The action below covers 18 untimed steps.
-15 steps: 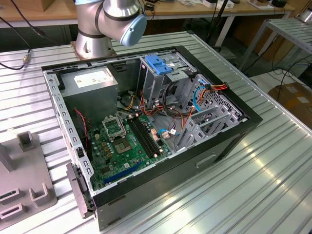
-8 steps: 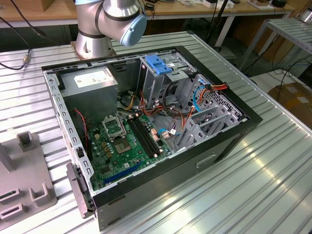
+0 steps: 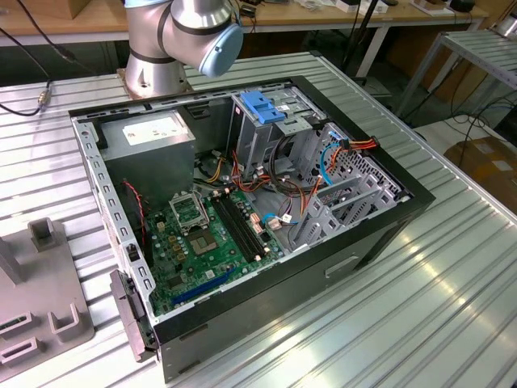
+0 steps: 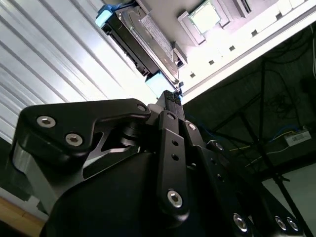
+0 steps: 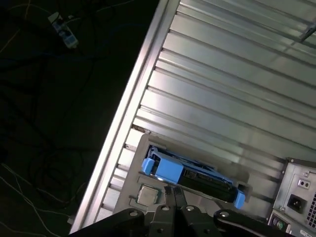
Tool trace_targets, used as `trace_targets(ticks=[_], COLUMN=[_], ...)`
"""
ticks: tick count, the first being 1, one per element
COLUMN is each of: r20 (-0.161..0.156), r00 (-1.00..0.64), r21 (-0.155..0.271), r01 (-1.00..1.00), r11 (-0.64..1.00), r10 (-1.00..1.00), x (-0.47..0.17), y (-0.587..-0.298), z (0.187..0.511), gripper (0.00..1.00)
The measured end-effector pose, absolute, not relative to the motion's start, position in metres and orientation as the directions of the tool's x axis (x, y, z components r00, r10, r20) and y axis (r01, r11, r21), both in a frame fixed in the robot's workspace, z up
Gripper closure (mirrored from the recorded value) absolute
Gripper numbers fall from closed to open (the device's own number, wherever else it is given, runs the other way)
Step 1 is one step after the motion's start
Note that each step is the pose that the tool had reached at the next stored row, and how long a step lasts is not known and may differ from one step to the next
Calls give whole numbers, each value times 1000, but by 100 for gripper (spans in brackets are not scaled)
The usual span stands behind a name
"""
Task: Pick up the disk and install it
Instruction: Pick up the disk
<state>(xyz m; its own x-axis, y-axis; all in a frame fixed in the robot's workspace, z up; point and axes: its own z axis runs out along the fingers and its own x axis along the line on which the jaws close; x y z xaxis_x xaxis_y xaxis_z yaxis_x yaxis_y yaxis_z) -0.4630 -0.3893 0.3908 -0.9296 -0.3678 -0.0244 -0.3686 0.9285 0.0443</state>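
Where the exterior view looks down on the slatted metal desk [image 3: 452,267], an open computer case [image 3: 412,202] lies with its interior facing up. Inside it are a grey power supply box [image 3: 153,133] with a white sticker, a blue-handled drive cage [image 3: 262,105] and a green motherboard [image 3: 202,234]. The arm [image 3: 186,32] rises behind the case, and a grey fixture [image 3: 40,307] rests on the desk at the exterior view's left. In the second wrist view, the black tool [image 4: 171,95] has its two fingers brought together with nothing between them. Its tips hover well above the disk [image 4: 143,37], not touching it. The disk stands on edge in the grey fixture, close to a square chip [image 4: 205,16] seated in the same fixture. In the first wrist view, the tool [image 5: 174,189], fingers together, hovers well above the disk [image 5: 202,177]. The disk is held on edge in the fixture [image 5: 133,173] near the desk's border, with a socketed grey panel [image 5: 298,192] close by.
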Motion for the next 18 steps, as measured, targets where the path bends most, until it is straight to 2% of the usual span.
trace_targets(ticks=[18], r20=[-24], r00=[-783], r21=[44], r01=[-622], r11=[782], r10=[-621], x=[-463], y=[-389], z=[391], gripper=[90])
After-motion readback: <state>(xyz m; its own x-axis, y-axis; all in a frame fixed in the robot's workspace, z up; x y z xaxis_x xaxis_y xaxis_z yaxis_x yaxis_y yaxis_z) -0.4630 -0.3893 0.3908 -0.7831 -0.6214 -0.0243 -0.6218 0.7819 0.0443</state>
